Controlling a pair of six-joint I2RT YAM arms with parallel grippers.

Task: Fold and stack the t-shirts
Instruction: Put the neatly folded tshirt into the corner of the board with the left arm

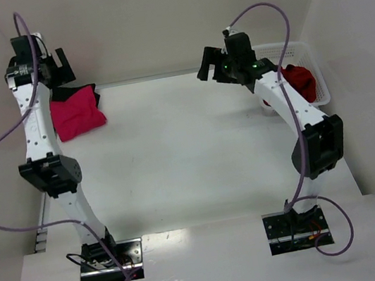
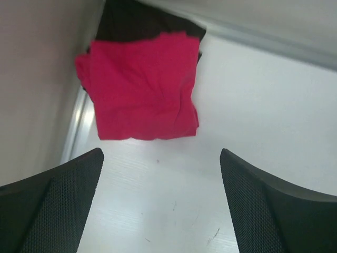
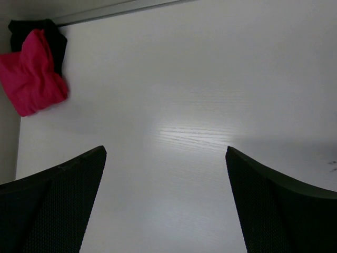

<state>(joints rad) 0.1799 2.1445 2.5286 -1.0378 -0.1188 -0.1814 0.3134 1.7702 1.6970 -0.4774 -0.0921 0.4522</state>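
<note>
Pink shirt [image 2: 142, 87] is lying on the black shirt [image 2: 142, 23]; we are holding both arms [image 1: 37, 128] raised, left jaws and right jaws released.

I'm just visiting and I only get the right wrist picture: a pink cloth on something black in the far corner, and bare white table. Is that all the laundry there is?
Observer: No. The top view shows a dark red shirt bunched in a white basket at the far right of the table, beside the right arm.
Operator: Is the other arm holding that pink cloth?
Observer: No. The left tool is open and empty. The pink shirt lies on the table, apart from its fingers.
</note>
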